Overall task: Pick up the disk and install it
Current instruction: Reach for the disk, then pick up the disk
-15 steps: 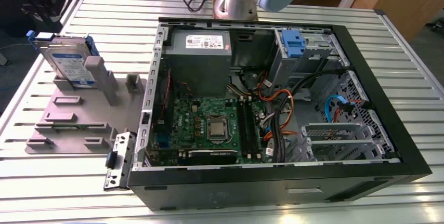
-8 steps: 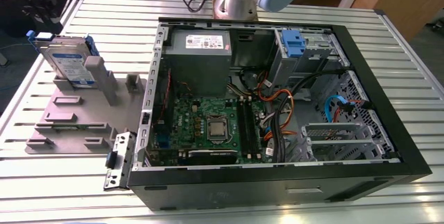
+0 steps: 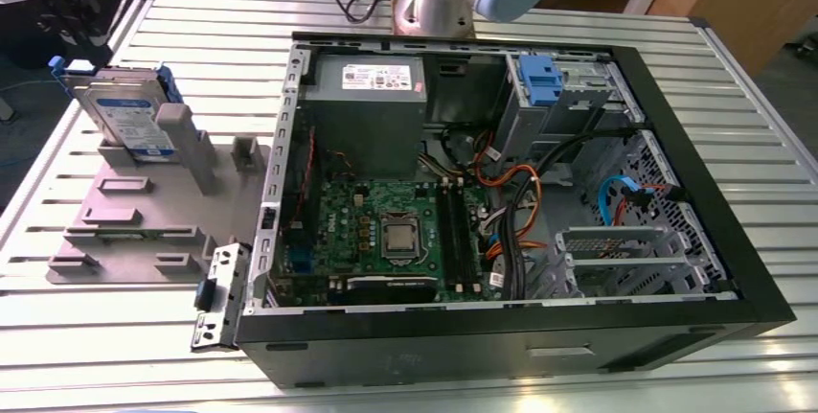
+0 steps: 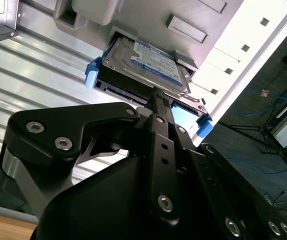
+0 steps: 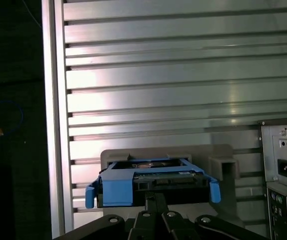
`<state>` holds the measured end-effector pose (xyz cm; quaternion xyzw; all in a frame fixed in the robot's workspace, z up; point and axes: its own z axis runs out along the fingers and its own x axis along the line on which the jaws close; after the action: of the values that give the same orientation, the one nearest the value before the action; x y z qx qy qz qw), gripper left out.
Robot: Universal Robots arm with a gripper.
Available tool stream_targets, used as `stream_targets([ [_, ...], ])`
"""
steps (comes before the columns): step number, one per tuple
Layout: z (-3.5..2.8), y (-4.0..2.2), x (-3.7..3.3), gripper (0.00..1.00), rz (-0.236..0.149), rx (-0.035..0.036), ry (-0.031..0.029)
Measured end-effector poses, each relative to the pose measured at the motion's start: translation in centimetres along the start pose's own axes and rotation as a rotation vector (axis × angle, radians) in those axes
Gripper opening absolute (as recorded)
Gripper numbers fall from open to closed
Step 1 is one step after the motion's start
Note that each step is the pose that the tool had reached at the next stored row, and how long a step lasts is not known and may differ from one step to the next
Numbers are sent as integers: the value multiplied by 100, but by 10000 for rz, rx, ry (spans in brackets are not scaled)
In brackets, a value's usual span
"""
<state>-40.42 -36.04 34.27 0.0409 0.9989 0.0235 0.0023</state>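
Disk [image 3: 125,118] stands on edge in a grey holder [image 3: 128,226] on the table [image 3: 205,30], to the exterior view's left of the open computer case [image 3: 752,274]. In both wrist views we see the pincer [image 4: 156,95] [image 5: 153,199] just short of the disk's blue-framed edge. Its fingertips are pressed together and it grasps nothing.

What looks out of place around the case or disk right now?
Nothing looks damaged or spilled. The disk stands on edge, leaning in its grey holder; a metal bracket lies beside the case.
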Motion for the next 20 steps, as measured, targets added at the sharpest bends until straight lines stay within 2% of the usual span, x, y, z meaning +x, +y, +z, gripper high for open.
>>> stream_targets([
  [20, 13, 0, 0, 11, 1, 0, 1],
])
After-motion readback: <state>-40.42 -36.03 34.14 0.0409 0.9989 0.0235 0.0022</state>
